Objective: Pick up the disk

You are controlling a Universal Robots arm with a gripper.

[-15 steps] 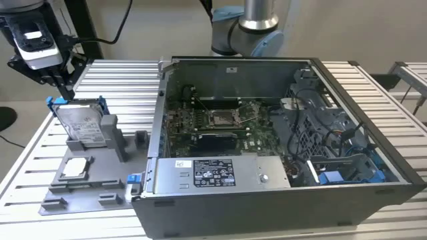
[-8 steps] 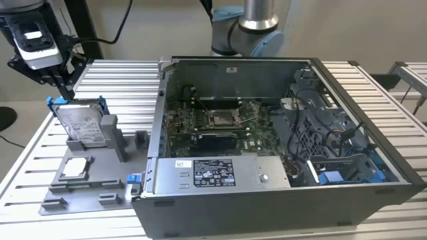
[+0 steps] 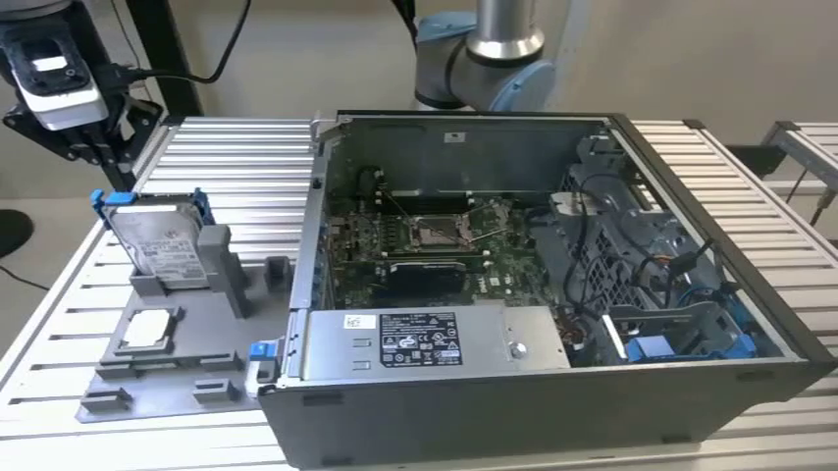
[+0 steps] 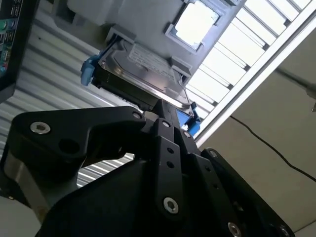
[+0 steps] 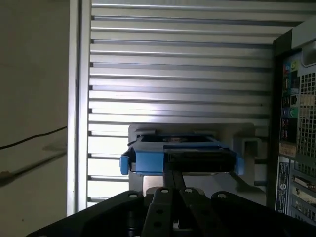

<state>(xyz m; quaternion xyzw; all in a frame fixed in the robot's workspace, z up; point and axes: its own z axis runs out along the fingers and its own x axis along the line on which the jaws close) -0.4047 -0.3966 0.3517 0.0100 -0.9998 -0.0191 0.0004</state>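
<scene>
Exterior view: flat, silver, blue-railed disk (image 3: 155, 243).

Open computer case (image 3: 524, 417) on the slatted table (image 3: 235, 157).
At the exterior view's left, a grey fixture (image 3: 171, 383) carries a square chip (image 3: 151, 327).

Open air lies over the upright disk (image 3: 155, 240), and the pincer (image 3: 116, 167) hangs there near its top edge. The grey holder (image 3: 226, 263) hugs its lower part. The computer case (image 3: 314, 245) walls off the exterior view's right, while the slatted desk (image 3: 235, 147) behind offers room.
</scene>
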